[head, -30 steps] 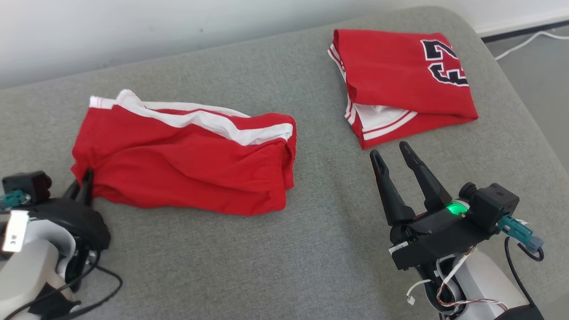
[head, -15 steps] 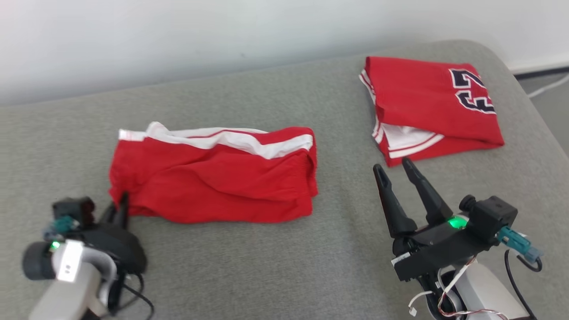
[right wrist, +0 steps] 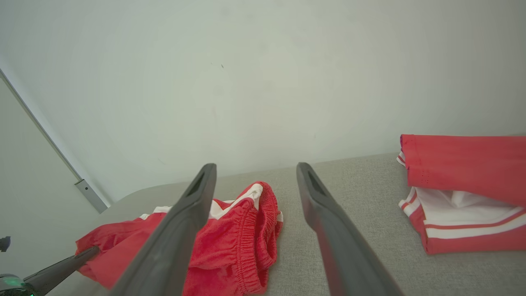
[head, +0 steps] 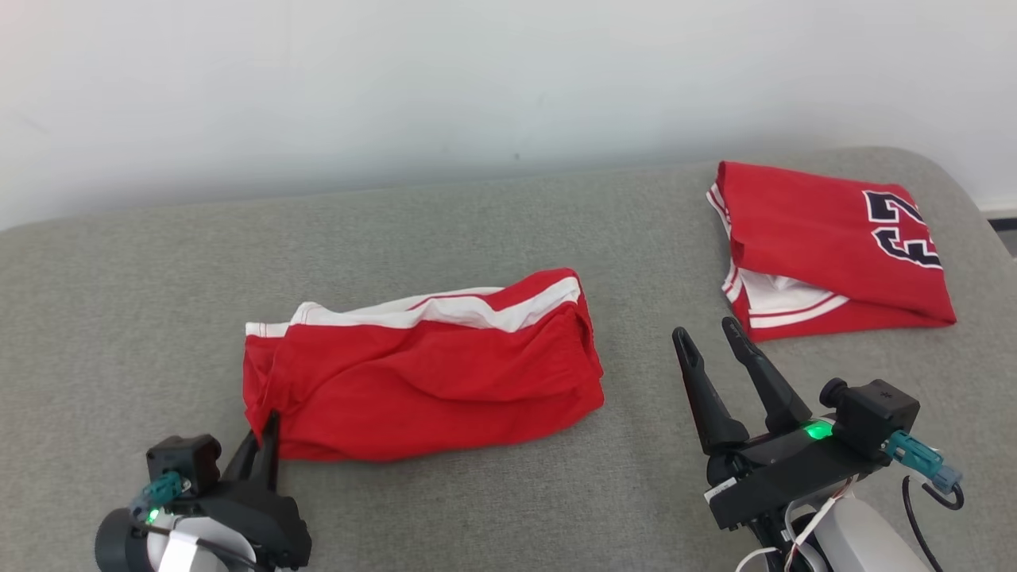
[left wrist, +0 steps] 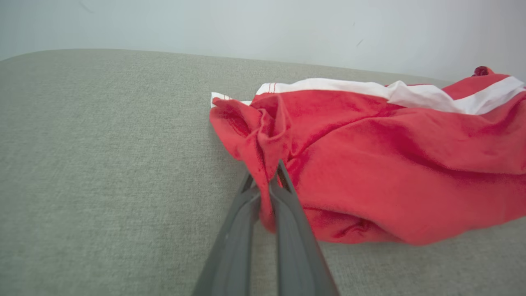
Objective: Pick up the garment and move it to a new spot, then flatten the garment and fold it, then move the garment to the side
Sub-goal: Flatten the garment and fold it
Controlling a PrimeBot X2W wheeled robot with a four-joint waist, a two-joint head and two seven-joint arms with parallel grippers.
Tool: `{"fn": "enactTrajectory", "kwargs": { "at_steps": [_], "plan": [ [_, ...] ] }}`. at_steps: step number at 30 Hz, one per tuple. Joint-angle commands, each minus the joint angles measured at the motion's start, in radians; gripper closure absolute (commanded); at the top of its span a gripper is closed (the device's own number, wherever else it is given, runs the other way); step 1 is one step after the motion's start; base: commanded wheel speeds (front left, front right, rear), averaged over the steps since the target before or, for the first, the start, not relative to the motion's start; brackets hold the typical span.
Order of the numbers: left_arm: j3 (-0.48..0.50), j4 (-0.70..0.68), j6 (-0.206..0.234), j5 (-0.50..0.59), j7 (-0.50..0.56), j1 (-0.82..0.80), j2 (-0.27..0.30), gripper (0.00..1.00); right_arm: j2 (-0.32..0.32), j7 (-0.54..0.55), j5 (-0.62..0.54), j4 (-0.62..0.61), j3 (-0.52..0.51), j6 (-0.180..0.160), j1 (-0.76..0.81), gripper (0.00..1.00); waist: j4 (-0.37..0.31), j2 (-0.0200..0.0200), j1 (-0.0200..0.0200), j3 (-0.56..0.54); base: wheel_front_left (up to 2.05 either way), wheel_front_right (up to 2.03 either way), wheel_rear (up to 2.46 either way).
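Though wide apart and empty, right tool (head: 705, 329); left tool (head: 268, 419) tight on red shorts (head: 429, 373).

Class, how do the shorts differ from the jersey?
The shorts lie rumpled, a corner pinched by the left gripper; the jersey lies folded, untouched. The jersey bears dark numerals; the shorts show none. Both are red with white trim.

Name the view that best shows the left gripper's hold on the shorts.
Left wrist view: up close, the left gripper pinches a bunched corner of the red shorts between its fingers. The head view shows this small, at lower left; the right wrist view shows the fingers at its corner.
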Motion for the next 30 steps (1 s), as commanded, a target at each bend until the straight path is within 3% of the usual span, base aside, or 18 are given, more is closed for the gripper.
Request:
{"fn": "enactTrajectory", "kwargs": {
  "at_steps": [1, 9, 10, 11, 17, 30],
  "plan": [
    [0.009, -0.01, 0.001, 0.003, -0.007, 0.016, 0.002, 1.0, -0.006, -0.004, 0.007, 0.001, 0.0, -0.002, 0.006, 0.0, 0.025, -0.0001, 0.0001, -0.024, 0.0, 0.0, 0.0],
    [0.035, -0.019, -0.002, 0.034, -0.007, 0.057, -0.002, 0.98, -0.012, -0.005, 0.014, 0.011, 0.021, -0.002, -0.001, 0.0, 0.029, -0.0001, 0.0001, -0.024, 0.0, 0.0, 0.0],
    [0.036, -0.016, 0.0, 0.04, -0.007, 0.061, -0.004, 0.55, -0.013, -0.004, 0.015, 0.012, 0.023, -0.002, -0.002, 0.0, 0.028, -0.0001, 0.0001, -0.024, 0.0, 0.0, 0.0],
    [0.039, -0.014, 0.003, 0.042, -0.007, 0.062, -0.006, 0.0, -0.014, -0.005, 0.016, 0.013, 0.025, -0.002, -0.003, 0.0, 0.028, -0.0001, 0.0001, -0.023, 0.0, 0.0, 0.0],
    [0.094, -0.106, 0.028, 0.101, -0.007, 0.083, -0.005, 0.0, -0.02, -0.004, 0.019, 0.017, 0.029, -0.002, -0.006, 0.0, 0.03, -0.0001, 0.0001, -0.019, 0.0, 0.0, 0.0],
    [0.239, -0.421, 0.143, 0.297, -0.007, 0.224, 0.016, 0.0, -0.038, -0.004, -0.093, 0.028, -0.005, -0.002, -0.005, 0.0, 0.036, -0.0001, 0.0001, -0.05, 0.0, 0.0, 0.0]
  ]
}}
